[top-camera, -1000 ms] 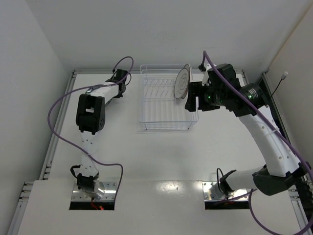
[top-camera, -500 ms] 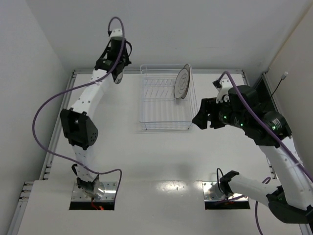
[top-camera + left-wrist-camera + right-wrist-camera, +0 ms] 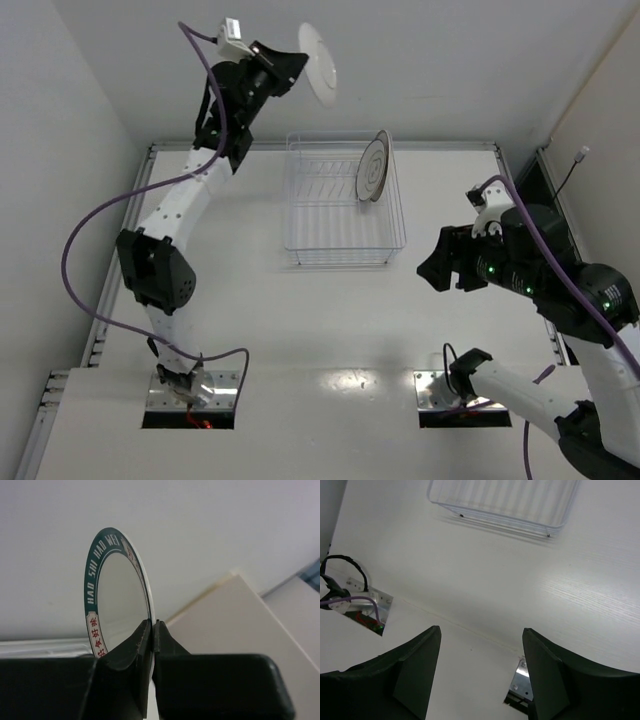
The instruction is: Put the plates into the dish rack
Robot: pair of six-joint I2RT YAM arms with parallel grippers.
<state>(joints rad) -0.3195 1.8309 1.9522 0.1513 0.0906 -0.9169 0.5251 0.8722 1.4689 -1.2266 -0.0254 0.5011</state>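
My left gripper (image 3: 290, 66) is raised high at the back left, shut on the rim of the teal-rimmed plate (image 3: 318, 63). In the left wrist view the plate (image 3: 117, 597) stands edge-on, pinched between the fingers (image 3: 140, 645). The dish rack (image 3: 342, 205) sits at the back middle of the table, with the grey-ringed plate (image 3: 372, 167) standing upright in its right side. My right gripper (image 3: 432, 268) is open and empty, to the right of and nearer than the rack. The rack's near edge (image 3: 505, 502) shows in the right wrist view. The orange sunburst plate is out of view.
White walls close in on the left, back and right. The arm base cut-outs (image 3: 188, 395) lie at the table's near edge. A purple cable (image 3: 95, 230) loops off the left arm.
My left arm rose from the table's back left corner, lifting the teal-rimmed plate high and toward the rack. My right gripper drew back from the rack, toward the near right, leaving the grey-ringed plate standing.
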